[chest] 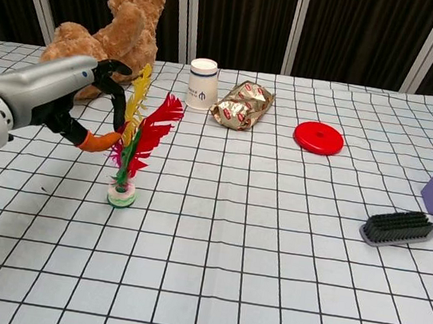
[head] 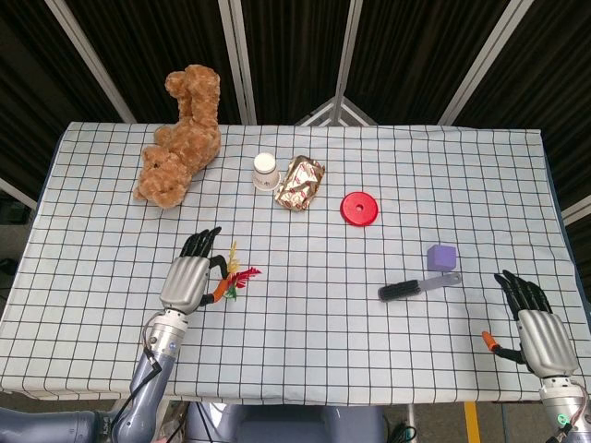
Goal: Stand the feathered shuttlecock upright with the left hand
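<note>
The feathered shuttlecock (chest: 134, 146) stands nearly upright on its white-and-green base on the checked tablecloth, its yellow, red and green feathers pointing up. In the head view the shuttlecock (head: 235, 274) shows at the left front of the table. My left hand (chest: 56, 98) is at its left side, with curled fingers and the orange-tipped thumb only touching the feathers. From above, the left hand (head: 189, 279) lies just left of the feathers. My right hand (head: 536, 328) rests at the table's front right corner, fingers spread and holding nothing.
A brown teddy bear (head: 180, 138) lies at the back left. A white cup (head: 265, 172) and a foil packet (head: 300, 183) sit behind the shuttlecock. A red disc (head: 359, 209), a purple block (head: 442, 257) and a brush (head: 411, 289) lie to the right.
</note>
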